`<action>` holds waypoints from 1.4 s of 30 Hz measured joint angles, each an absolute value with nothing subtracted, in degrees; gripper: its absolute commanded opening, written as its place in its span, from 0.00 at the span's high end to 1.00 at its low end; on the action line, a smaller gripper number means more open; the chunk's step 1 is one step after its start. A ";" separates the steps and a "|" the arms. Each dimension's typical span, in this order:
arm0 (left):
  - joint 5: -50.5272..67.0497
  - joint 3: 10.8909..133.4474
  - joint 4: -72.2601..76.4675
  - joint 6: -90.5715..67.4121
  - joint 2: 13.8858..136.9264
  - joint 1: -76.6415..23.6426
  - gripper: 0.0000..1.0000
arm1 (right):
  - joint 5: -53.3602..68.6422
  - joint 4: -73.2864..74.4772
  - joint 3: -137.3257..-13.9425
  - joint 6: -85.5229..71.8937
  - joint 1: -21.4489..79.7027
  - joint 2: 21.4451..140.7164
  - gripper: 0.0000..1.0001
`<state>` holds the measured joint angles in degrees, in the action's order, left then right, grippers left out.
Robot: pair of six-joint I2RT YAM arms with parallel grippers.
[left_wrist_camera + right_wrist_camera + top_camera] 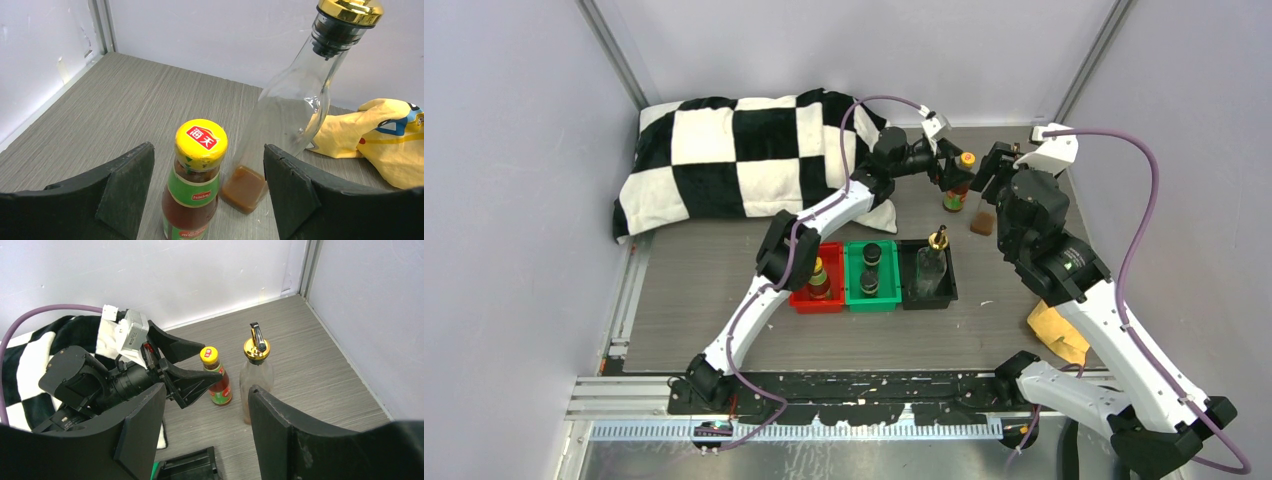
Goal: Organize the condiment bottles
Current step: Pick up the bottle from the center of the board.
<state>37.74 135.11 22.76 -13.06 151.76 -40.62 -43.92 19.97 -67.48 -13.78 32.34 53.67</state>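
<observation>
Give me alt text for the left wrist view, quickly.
The open left claw straddles, without touching, a reddish-brown sauce bottle with a yellow cap and green label. Beside it stands a clear glass bottle with a gold pourer, and a yellow cloth lies beyond.

Left claw straddles the sauce bottle; glass bottle crowds just right of it; counter ahead-left lies open.

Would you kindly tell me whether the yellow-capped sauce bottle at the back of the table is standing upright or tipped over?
Upright: the sauce bottle stands on its base on the table, yellow cap uppermost.
</observation>
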 measured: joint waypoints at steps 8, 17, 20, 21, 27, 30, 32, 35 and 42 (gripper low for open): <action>37.74 135.96 22.79 -12.67 152.48 -41.06 0.21 | -44.53 18.87 -67.24 -13.58 32.95 53.63 0.33; 37.19 137.16 21.12 -10.79 153.64 -41.89 0.29 | -44.97 17.52 -65.56 -12.91 33.06 53.60 0.33; 36.58 137.88 20.71 -9.82 154.10 -42.06 0.30 | -44.99 17.19 -65.10 -12.49 33.12 53.43 0.33; 36.32 137.91 20.64 -9.56 154.19 -42.13 0.31 | -45.01 17.15 -64.99 -12.36 33.19 53.32 0.34; 34.02 137.93 19.64 -8.23 154.58 -42.52 0.35 | -45.17 16.73 -64.90 -12.08 33.28 52.73 0.34; 32.49 137.93 19.55 -7.70 154.67 -42.78 0.40 | -45.21 16.34 -64.75 -11.88 33.28 52.47 0.34; 31.44 137.93 19.66 -7.31 154.74 -42.98 0.43 | -45.25 16.27 -64.69 -11.81 33.39 52.40 0.35; 29.61 137.93 19.94 -7.03 154.74 -43.24 0.47 | -45.36 16.23 -64.60 -11.64 33.52 52.40 0.35; 26.26 137.51 23.14 -7.09 154.74 -43.88 0.58 | -45.41 15.75 -63.83 -11.38 33.69 52.49 0.36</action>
